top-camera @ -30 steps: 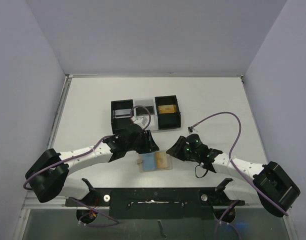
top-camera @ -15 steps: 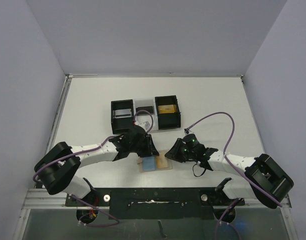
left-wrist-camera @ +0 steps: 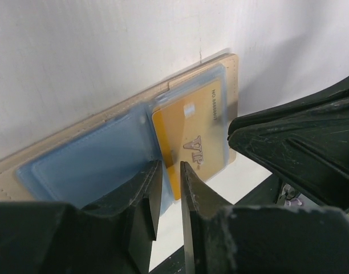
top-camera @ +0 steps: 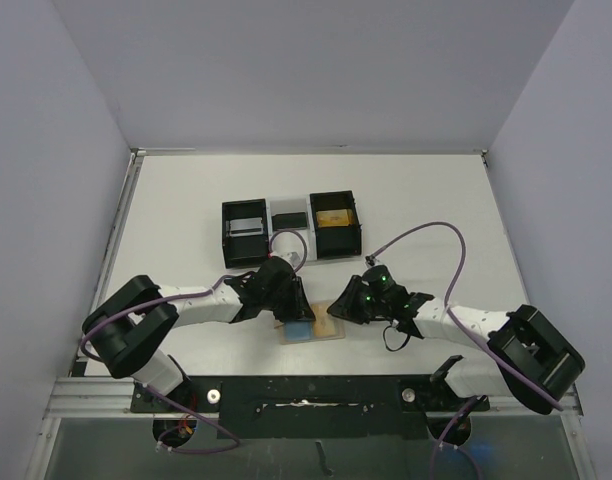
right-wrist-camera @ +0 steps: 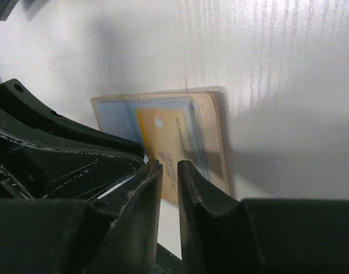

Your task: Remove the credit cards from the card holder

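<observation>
You are holding both arms low over the card holder (top-camera: pixel 331 326), which is lying flat on the white bench (top-camera: pixel 426 200) near its front edge, between the two pincers and well in front of the three-compartment tray (top-camera: pixel 358 232). Two cards are showing under clear sleeves inside the tan holder: a light blue-grey card (left-wrist-camera: pixel 89 165) is filling the left half, and a gold card (left-wrist-camera: pixel 191 125) lettered "VIP" is lying on the right half. Your left pincer (left-wrist-camera: pixel 170 185) is pointing in from the left and sitting over the middle of the holder, just where the two cards are meeting. Its fingers are standing almost together with only a thin slit between them, and the near corner of the gold card is running into that slit. I cannot tell whether it is truly clamping the card or the sleeve there. Your right pincer (right-wrist-camera: pixel 170 177) is pointing in from the right with its fingers likewise nearly together and a narrow gap showing. It is sitting over the right side of the gold card, and its own camera is not showing whether anything is pinched. In the left wrist view its black tip is lying over the right edge of the gold card. Both cards are sitting inside the holder.
</observation>
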Controlling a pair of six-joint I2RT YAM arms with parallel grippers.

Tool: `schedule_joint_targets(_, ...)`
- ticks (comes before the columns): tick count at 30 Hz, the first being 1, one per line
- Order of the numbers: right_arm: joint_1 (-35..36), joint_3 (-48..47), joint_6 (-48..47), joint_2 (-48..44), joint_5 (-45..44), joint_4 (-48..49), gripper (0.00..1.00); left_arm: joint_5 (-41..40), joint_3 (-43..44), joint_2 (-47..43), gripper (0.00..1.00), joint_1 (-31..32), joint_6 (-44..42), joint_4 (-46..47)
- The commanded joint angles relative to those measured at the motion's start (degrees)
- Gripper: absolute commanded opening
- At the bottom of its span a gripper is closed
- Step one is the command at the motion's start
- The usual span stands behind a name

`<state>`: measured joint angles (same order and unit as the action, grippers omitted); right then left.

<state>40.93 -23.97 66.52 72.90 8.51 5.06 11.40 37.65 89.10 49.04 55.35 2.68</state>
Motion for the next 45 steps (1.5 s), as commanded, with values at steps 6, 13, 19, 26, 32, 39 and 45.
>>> schedule_joint_targets(6,-0.5,1.49,1.19,3.98,3.27,3.83,0.18,-1.03,0.8,-0.85,0.19,0.11,0.05,1.16)
schedule_joint_targets(13,-0.65,1.02,1.34,4.7,2.21,1.35,0.18,-2.02,0.3,-0.8,0.21,0.09,2.12,1.46)
schedule_joint_targets(19,-0.77,2.21,1.6,4.92,2.47,0.79,0.18,-1.63,-7.31,-4.52,0.23,-0.97,7.45,8.68)
schedule_joint_targets(26,-0.77,2.9,2.11,5.94,3.7,2.31,0.19,6.34,-13.7,-3.2,0.23,-4.01,11.77,23.82)
schedule_joint_targets(32,-0.67,3.4,2.79,5.96,4.15,3.39,0.19,6.78,-10.14,-0.6,0.22,-4.04,10.1,19.59)
schedule_joint_targets(39,-0.72,5.72,4.65,5.33,5.14,5.24,0.19,6.54,-10.54,-1.11,0.2,-4.39,10.23,20.09)
schedule_joint_targets(45,-0.15,5.88,5.64,5.68,4.87,5.83,0.18,11.18,-13.01,0.96,0.18,-5.26,14.31,30.82)
